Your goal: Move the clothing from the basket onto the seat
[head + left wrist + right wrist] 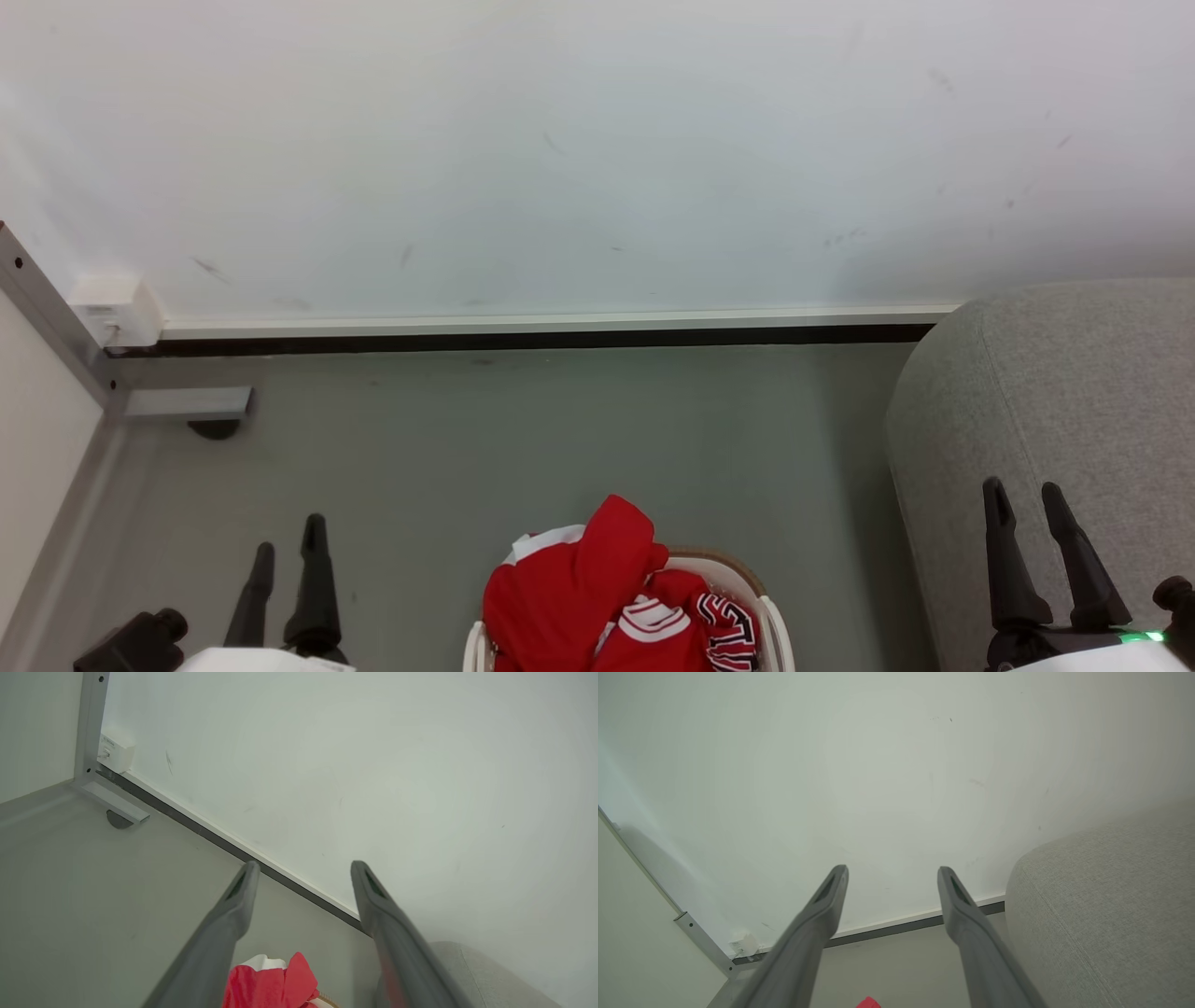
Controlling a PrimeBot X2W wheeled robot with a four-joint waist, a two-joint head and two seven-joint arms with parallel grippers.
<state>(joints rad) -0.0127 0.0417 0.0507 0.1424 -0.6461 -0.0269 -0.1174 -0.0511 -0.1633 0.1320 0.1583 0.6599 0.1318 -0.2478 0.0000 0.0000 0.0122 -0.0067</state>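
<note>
Setting: grey floor (523,439) meeting a scuffed white wall (597,140) at a dark skirting strip.
Basket (773,623): near centre, on the floor; white, brown rim.
Clothing (579,597): red garments with white bands and lettering, heaped in the basket above its rim.
Seat (1055,392): light grey, right of the basket.
Left gripper (289,536): near left, fingers spread, holding nothing.
Right gripper (1023,488): near right, fingers spread, empty, over the seat's edge.

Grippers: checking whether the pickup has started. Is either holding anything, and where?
Nothing is held. Left gripper and right gripper stand open; the clothing lies in the basket.
</note>
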